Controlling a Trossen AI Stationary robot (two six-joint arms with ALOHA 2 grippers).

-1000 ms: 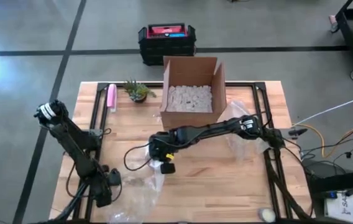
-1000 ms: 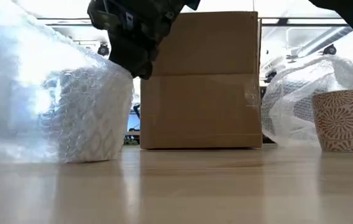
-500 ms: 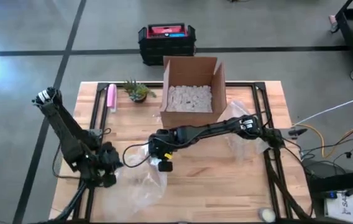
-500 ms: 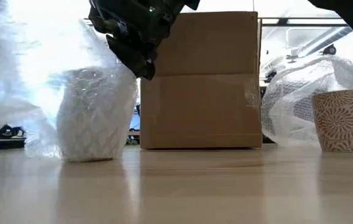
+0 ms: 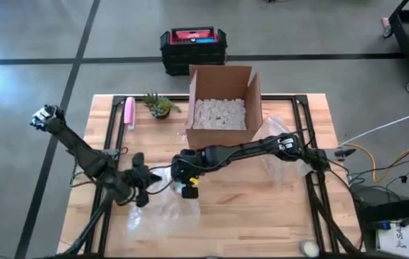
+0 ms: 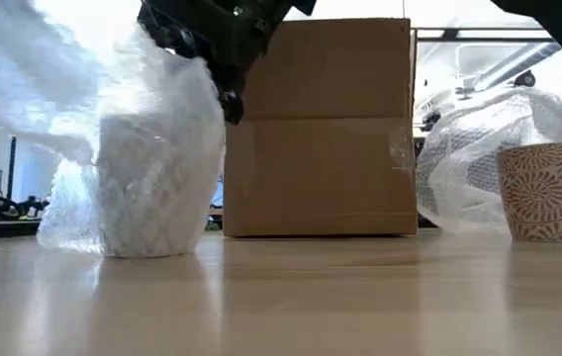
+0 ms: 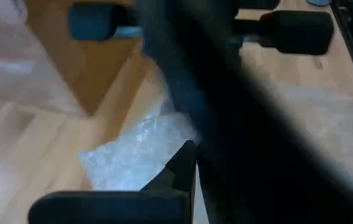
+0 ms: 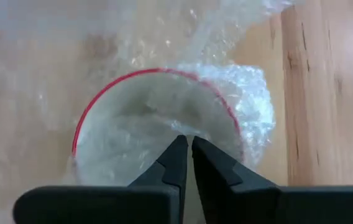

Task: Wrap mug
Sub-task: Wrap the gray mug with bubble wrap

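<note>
Surface: a pale wooden butcher-block table (image 5: 226,216) on a black metal frame, its grain running left to right in the high view.
Room: grey concrete floor with dark lines; a black crate with a red lid (image 5: 194,44) sits on the floor beyond the far edge of the table.
Far side of table: an open brown cardboard box (image 5: 222,106) filled with white packing pieces stands at the far centre; a small green potted plant (image 5: 160,105) and a pink stick-shaped object (image 5: 129,112) lie to its left.
Right side: a second mug with a red-brown leaf pattern (image 6: 543,191) stands upright beside a loose heap of clear bubble wrap (image 6: 479,158).
Task's thing: a white mug with a red rim (image 8: 158,124), swathed in a sheet of clear bubble wrap (image 6: 113,129), stands at the table's near centre-left, in front of the box.
Orientation: the mug is upright, long axis vertical, mouth facing up; wrap lines its inside and drapes its outside.
Handle: cannot tell which way it points.
Right gripper (image 8: 185,149): reaches from the right across the table and sits over the mug's mouth, fingers (image 8: 175,163) pressed together on bubble wrap at the rim.
Left gripper (image 5: 141,188): just left of the wrapped mug, high over the table, at the edge of the wrap; whether its fingers are apart or together cannot be told.
Wrap spread: the sheet trails from the mug towards the table's near edge and the left.
</note>
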